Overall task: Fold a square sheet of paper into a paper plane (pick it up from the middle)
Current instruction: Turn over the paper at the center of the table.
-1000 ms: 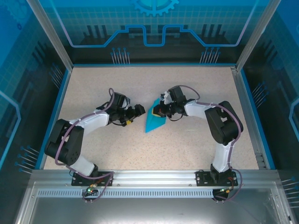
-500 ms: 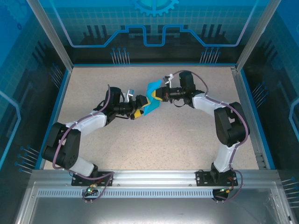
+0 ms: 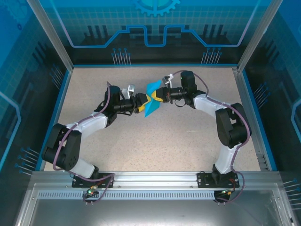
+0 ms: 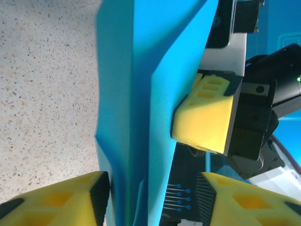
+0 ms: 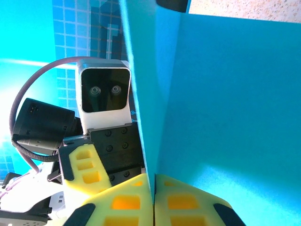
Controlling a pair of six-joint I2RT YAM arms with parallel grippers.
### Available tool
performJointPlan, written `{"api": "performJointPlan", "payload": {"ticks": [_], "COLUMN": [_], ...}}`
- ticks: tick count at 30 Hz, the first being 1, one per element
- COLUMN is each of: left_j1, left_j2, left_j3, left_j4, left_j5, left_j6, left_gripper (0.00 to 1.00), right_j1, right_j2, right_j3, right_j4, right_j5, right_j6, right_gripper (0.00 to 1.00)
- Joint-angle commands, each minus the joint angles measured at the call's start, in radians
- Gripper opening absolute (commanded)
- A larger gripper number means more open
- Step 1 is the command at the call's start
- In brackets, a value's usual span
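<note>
The main danger I see is a bad handover. The right gripper (image 5: 154,181) is closed tight on the paper (image 3: 151,98), with its two yellow pads pressed together on the folded edge. The left gripper (image 4: 151,188) has its jaws apart with the same paper between them. One of its pads (image 4: 56,202) is just beside the sheet, and the other is clearly apart from it.

If the left jaws close away from the crease, they could press a wrong fold into the thin sheet or bend a flap. If the arms move apart while both hold it, the paper may tear. If the right one releases before the left has a firm hold, the paper would probably drop to the table (image 3: 188,136).

Both arms reach forward and inward, with their wrists turned toward each other, so the grippers are almost nose to nose. They meet above the middle of the table, a little toward its far edge. The folded paper stands on edge between them and seems lifted off the surface.
</note>
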Motion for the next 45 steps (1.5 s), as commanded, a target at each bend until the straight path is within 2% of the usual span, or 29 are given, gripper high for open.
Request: {"api": "performJointPlan", "payload": {"ticks": [1, 7, 12, 14, 17, 21, 23, 26, 28, 31, 35, 40, 43, 45], "left_j1": [-0.008, -0.008, -0.010, -0.009, -0.009, -0.010, -0.016, -0.058, -0.104, -0.165, -0.211, -0.274, -0.303, -0.320], "left_j2": [-0.017, -0.022, -0.021, -0.021, -0.029, -0.052, -0.063, -0.062, -0.037, 0.015, 0.097, 0.282, 0.397, 0.454], "left_j3": [-0.008, -0.003, 0.003, 0.003, 0.017, 0.075, 0.131, 0.250, 0.332, 0.409, 0.474, 0.614, 0.681, 0.700], "left_j4": [0.039, 0.026, -0.005, -0.008, -0.077, -0.293, -0.461, -0.748, -0.910, -1.062, -1.166, -1.343, -1.412, -1.417], "left_j5": [-0.011, -0.014, -0.024, -0.024, -0.040, -0.115, -0.198, -0.412, -0.597, -0.890, -1.143, -1.484, -1.570, -1.565], "left_j6": [-0.001, 0.022, 0.058, 0.068, 0.120, 0.266, 0.368, 0.544, 0.645, 0.734, 0.760, 0.749, 0.735, 0.726], "left_gripper": [0.48, 0.30, 0.16, 0.11, 0.08, 0.06, 0.05, 0.06, 0.09, 0.09, 0.10, 0.10, 0.10, 0.10], "right_j1": [0.014, 0.015, 0.010, 0.002, -0.021, -0.057, -0.068, -0.078, -0.077, -0.077, -0.077, -0.078, -0.078, -0.077], "right_j2": [-0.005, 0.004, -0.001, -0.008, -0.039, -0.111, -0.148, -0.206, -0.245, -0.283, -0.320, -0.343, -0.342, -0.343], "right_j3": [0.003, 0.014, 0.027, 0.030, 0.034, 0.047, 0.049, 0.030, 0.016, -0.003, -0.032, -0.065, -0.073, -0.079], "right_j4": [0.007, -0.003, -0.107, -0.142, -0.245, -0.462, -0.560, -0.648, -0.696, -0.734, -0.742, -0.731, -0.727, -0.727], "right_j5": [-0.033, -0.035, -0.015, -0.002, 0.044, 0.187, 0.292, 0.451, 0.557, 0.657, 0.715, 0.747, 0.758, 0.764], "right_j6": [0.009, 0.005, -0.046, -0.070, -0.139, -0.274, -0.333, -0.384, -0.406, -0.418, -0.422, -0.401, -0.389, -0.384], "right_gripper": [0.06, 0.07, 0.12, 0.18, 0.33, 0.52, 0.59, 0.70, 0.75, 0.80, 0.85, 0.87, 0.87, 0.87]}}
